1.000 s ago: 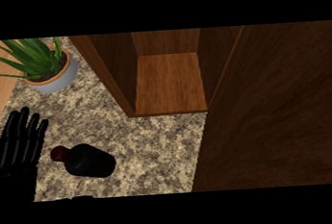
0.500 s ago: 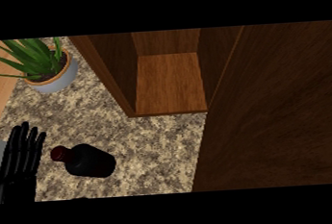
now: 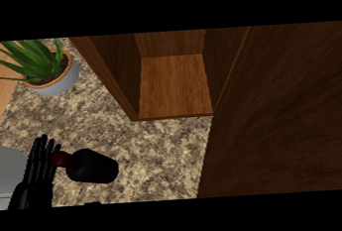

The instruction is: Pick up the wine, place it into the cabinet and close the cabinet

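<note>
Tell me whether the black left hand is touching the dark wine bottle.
Cannot tell. In the head view the left hand overlaps the dark wine bottle's neck from above; no gap or contact shows plainly.

The left robot hand (image 3: 39, 167), fingers straight, stands just beside the lying wine (image 3: 87, 166), the cabinet (image 3: 173, 85) open.

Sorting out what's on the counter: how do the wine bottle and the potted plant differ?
The wine bottle is dark and lies on its side; the potted plant stands upright, green leaves in a pale pot. The bottle is beside the left hand, the plant far from it. Both rest on the counter.
</note>
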`<state>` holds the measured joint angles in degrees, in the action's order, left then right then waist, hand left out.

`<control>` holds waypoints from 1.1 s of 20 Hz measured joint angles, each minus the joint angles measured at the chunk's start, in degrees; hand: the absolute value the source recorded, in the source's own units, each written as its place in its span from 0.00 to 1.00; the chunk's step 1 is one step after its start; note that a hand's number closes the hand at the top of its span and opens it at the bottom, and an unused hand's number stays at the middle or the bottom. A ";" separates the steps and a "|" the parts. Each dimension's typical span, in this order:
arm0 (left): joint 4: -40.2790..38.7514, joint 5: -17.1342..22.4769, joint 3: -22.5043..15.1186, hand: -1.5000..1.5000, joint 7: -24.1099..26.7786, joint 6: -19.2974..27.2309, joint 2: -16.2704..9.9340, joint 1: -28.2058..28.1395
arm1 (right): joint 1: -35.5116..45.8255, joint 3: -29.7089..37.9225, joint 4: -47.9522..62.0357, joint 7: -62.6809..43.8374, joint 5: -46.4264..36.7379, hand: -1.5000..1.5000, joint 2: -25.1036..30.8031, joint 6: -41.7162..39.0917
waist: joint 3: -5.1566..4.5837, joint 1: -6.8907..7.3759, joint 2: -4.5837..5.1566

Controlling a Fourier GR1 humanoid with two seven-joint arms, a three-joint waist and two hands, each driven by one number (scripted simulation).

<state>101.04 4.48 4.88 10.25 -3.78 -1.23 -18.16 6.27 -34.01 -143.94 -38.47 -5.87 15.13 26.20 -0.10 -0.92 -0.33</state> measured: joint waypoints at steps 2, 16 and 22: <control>-2.45 0.12 0.69 0.00 1.38 -0.35 -0.23 0.74 | -0.10 -1.10 0.15 0.63 -0.15 0.00 -0.12 0.83 | 0.01 0.05 0.01; -25.06 0.80 5.55 0.00 13.55 -3.88 -2.31 8.69 | 0.55 -3.38 0.25 1.56 -0.62 0.00 2.41 3.58 | -0.01 -0.18 0.06; -31.65 3.09 5.88 0.00 14.60 -7.98 -2.72 11.54 | 1.66 -2.87 0.34 1.45 -0.69 0.00 3.12 4.73 | 0.00 -0.04 0.08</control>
<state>69.39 7.57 10.77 24.85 -11.76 -3.95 -6.62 7.93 -36.88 -143.60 -37.02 -6.56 18.25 30.93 -0.10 -0.96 -0.25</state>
